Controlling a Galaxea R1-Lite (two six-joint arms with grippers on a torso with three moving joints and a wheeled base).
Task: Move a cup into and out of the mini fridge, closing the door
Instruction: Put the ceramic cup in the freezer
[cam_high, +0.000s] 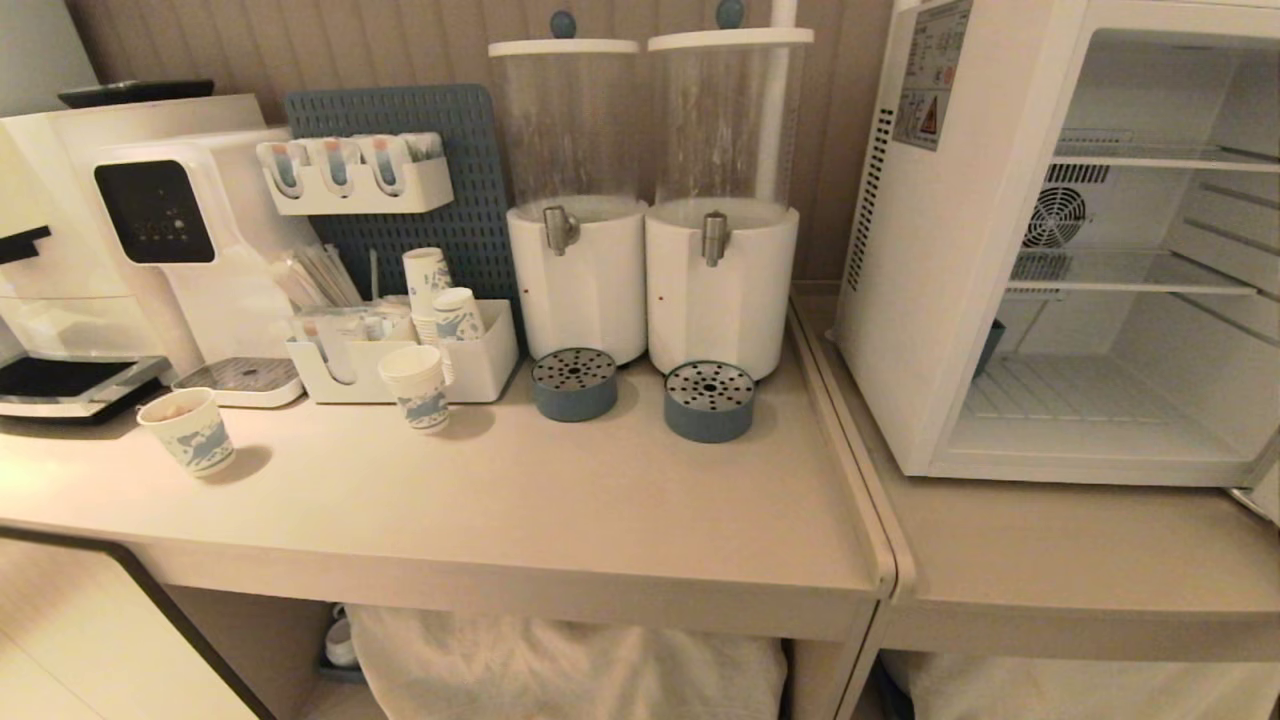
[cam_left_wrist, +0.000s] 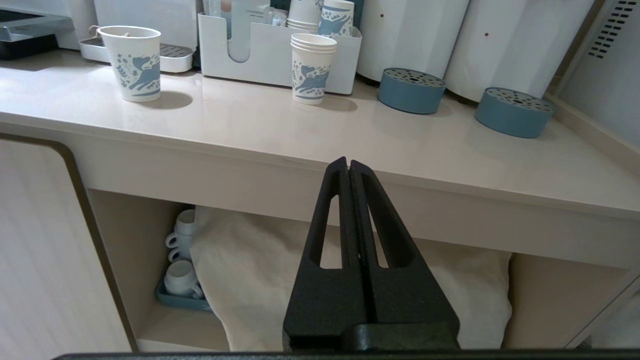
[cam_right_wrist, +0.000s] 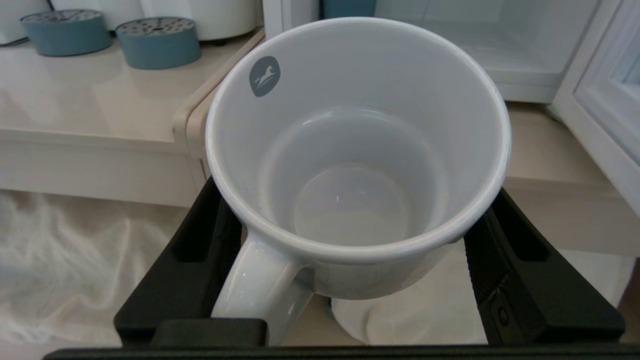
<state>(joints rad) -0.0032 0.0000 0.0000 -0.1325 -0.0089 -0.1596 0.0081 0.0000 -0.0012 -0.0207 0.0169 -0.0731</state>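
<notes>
One cup (cam_right_wrist: 357, 165) clamped in the right gripper (cam_right_wrist: 350, 240), mini fridge (cam_high: 1060, 240) standing open

Glossy white ceramic, round, loop handle toward the wrist, a grey horse badge inside the rim at 10 o'clock; black textured fingers (cam_right_wrist: 487, 260) press both sides. The left gripper (cam_left_wrist: 348, 172) has its fingers pressed together below the smooth beige counter (cam_left_wrist: 350, 135). Two cylindrical dispensers (cam_high: 640, 200), two perforated blue drip discs (cam_high: 640, 390), wire shelves in the boxy fridge at 3 o'clock
</notes>
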